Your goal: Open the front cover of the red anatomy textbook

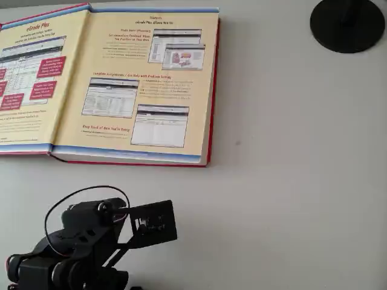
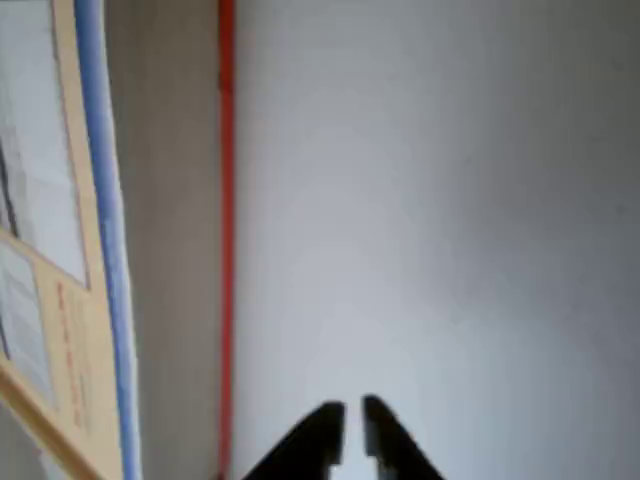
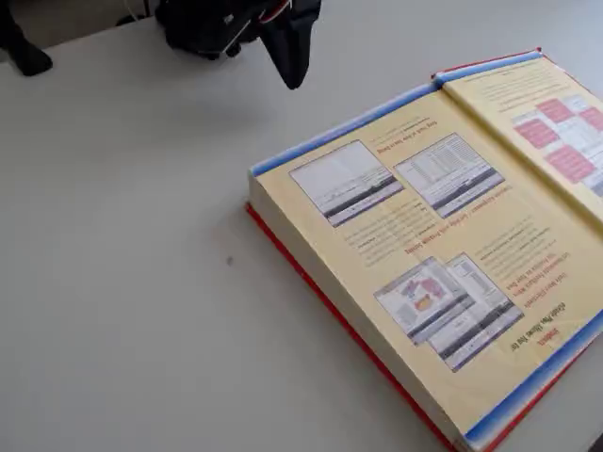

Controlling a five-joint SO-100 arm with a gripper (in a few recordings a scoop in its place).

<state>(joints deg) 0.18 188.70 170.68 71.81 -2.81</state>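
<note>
The red anatomy textbook [image 1: 145,84] lies open on the white table at the back left of the overhead view. Its front cover [image 1: 30,78] is folded out flat to the left, pale yellow printed inner side up. In the fixed view the textbook [image 3: 424,264] takes up the right half, with the front cover [image 3: 556,122] at the upper right. My gripper [image 3: 292,71] hangs above bare table, clear of the book's near edge, almost shut with nothing in it. The wrist view has the fingertips [image 2: 354,425] slightly apart and the book's red edge [image 2: 226,200] to their left.
A black round stand base [image 1: 347,24] sits at the back right corner of the overhead view. The black arm body [image 1: 78,248] occupies the front left. White table [image 1: 290,181] stretches to the right of the book.
</note>
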